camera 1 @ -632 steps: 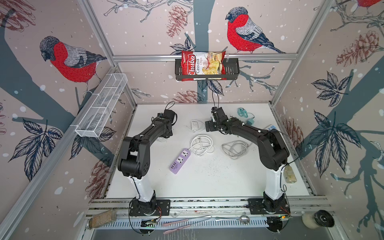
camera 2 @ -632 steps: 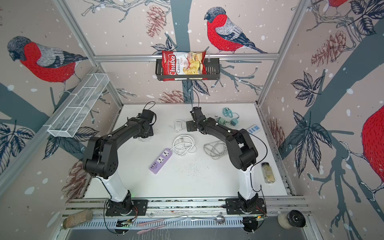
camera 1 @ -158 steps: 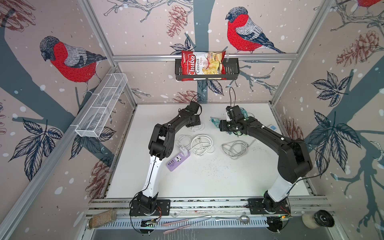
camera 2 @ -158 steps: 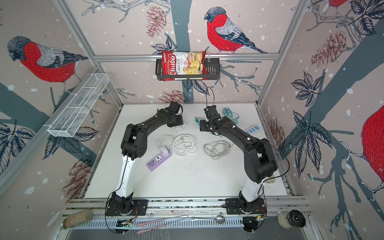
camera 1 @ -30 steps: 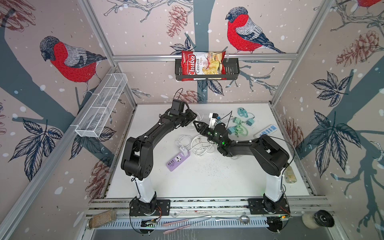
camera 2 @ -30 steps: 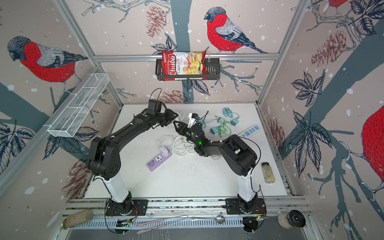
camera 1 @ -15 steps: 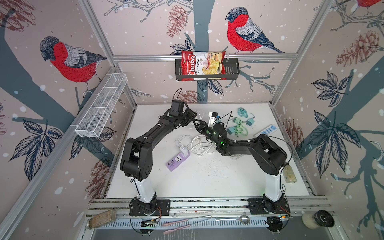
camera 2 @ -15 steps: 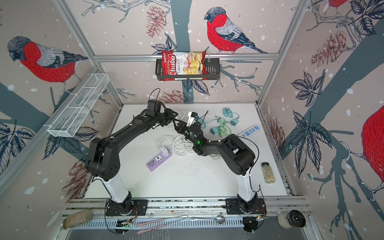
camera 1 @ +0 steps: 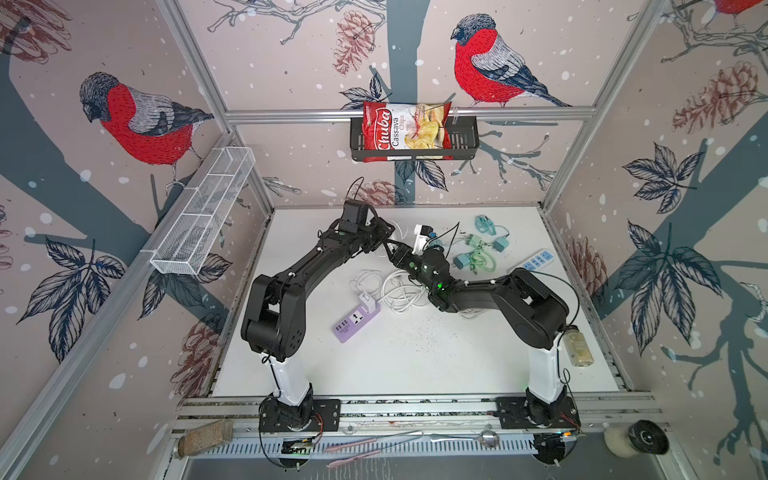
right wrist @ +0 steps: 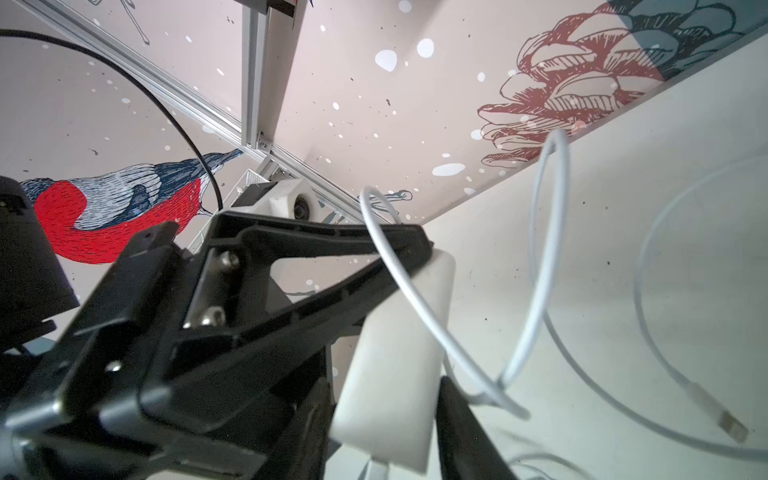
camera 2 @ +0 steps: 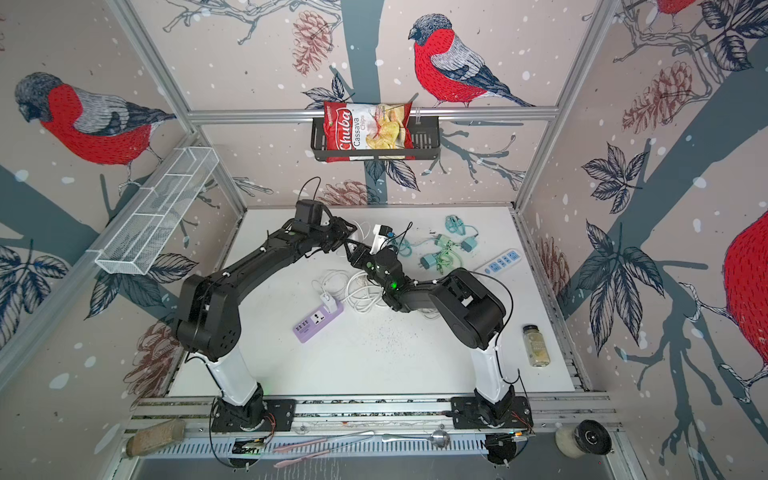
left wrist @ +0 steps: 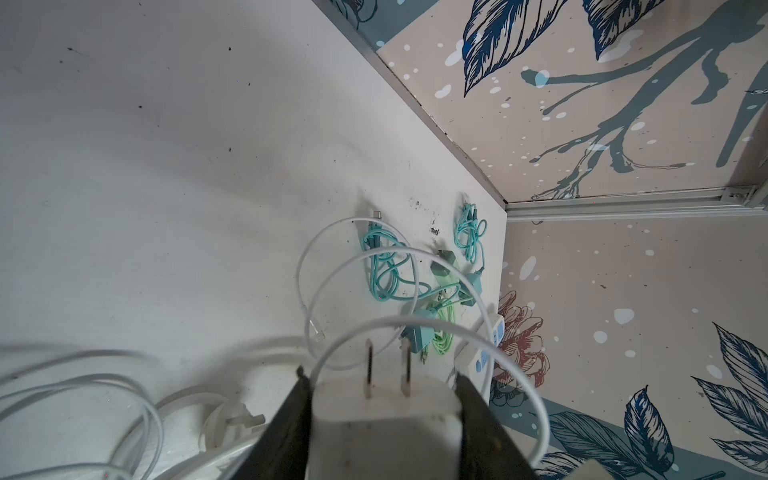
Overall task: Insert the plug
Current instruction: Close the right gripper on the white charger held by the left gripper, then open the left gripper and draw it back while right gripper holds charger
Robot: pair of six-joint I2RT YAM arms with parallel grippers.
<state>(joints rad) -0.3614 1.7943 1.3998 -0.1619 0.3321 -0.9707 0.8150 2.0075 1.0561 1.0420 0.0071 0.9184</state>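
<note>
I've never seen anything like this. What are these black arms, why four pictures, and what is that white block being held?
The left arm and the right arm are robots bolted at a white table. Two pictures look down from one overhead camera pair; two come from cameras on the wrists. On the table lie a purple power strip, white cables, teal chargers and a blue-white power strip. The left gripper is clamped on a white two-pronged plug. The right gripper has its jaws either side of it; whether they press it I cannot tell.
</note>
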